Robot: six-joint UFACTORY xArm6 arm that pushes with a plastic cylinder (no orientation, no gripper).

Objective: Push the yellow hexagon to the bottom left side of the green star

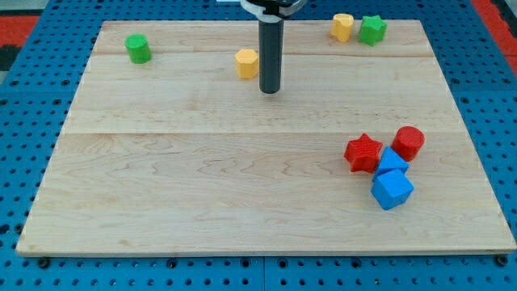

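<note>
The yellow hexagon (247, 62) lies on the wooden board (202, 186) at the upper middle. The green star (372, 30) sits near the top edge at the view's right, far to the right of the hexagon. My tip (269, 90) rests on the board just right of the hexagon and slightly below it, close to its right side. The dark rod rises from the tip to the view's top.
A second yellow block (342, 27) touches the green star's left side. A green cylinder (139, 48) is at the upper left. A red star (363, 153), a red cylinder (409, 142) and a blue cube and a blue triangle cluster at the lower right.
</note>
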